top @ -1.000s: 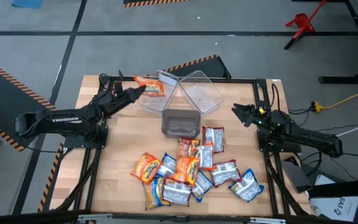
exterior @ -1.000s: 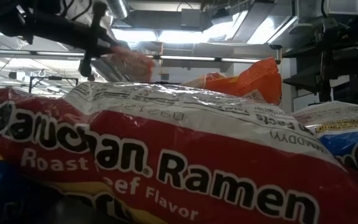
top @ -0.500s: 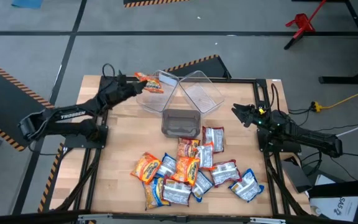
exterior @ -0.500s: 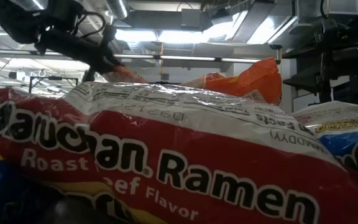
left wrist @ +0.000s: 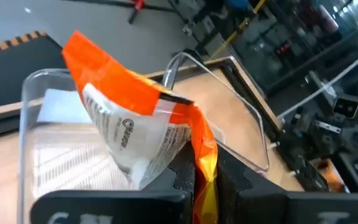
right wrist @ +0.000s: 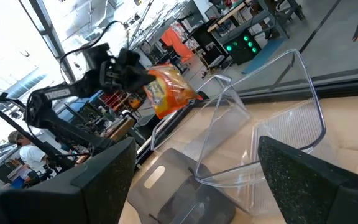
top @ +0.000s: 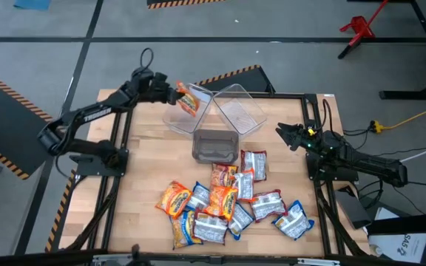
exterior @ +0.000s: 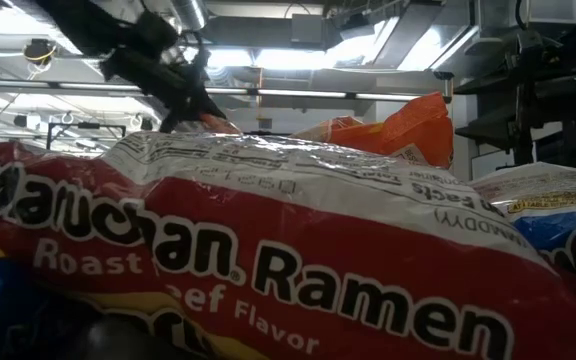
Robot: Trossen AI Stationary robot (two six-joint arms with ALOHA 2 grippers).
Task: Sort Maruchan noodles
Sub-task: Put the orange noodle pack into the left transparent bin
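Note:
My left gripper (top: 173, 91) is shut on an orange-yellow noodle packet (top: 189, 99) above the left clear bin (top: 174, 118), near the table's far edge. The wrist view shows this packet (left wrist: 129, 121) over that bin (left wrist: 39, 134). The other noodle packets (top: 224, 201), orange-yellow, blue-and-white and red-and-white, lie piled on the table's near half. A red-and-white packet (exterior: 268, 250) fills the low view. My right gripper (top: 285, 134) is open at the table's right side and touches nothing. My left gripper pinches the orange packet by one crinkled edge (left wrist: 202, 158) between its two fingers (left wrist: 182, 177). The fingers come from the table's left, slanting downward. The packet is lifted clear and sticks out tilted past the fingertips, over the left bin.
Three clear bins stand together at the table's far middle: the left one, a right one (top: 241, 108) and a darker one (top: 214, 145) nearer the pile. Bare wood (top: 146, 159) lies between the left arm and the pile. A person (right wrist: 23, 155) shows in the room beyond.
My left gripper has sunk and moved toward the table's far edge and a little to the right, tipping downward. It has kept its hold on the orange packet. The packet has turned from lying nearly flat to tilting on edge above the left bin.

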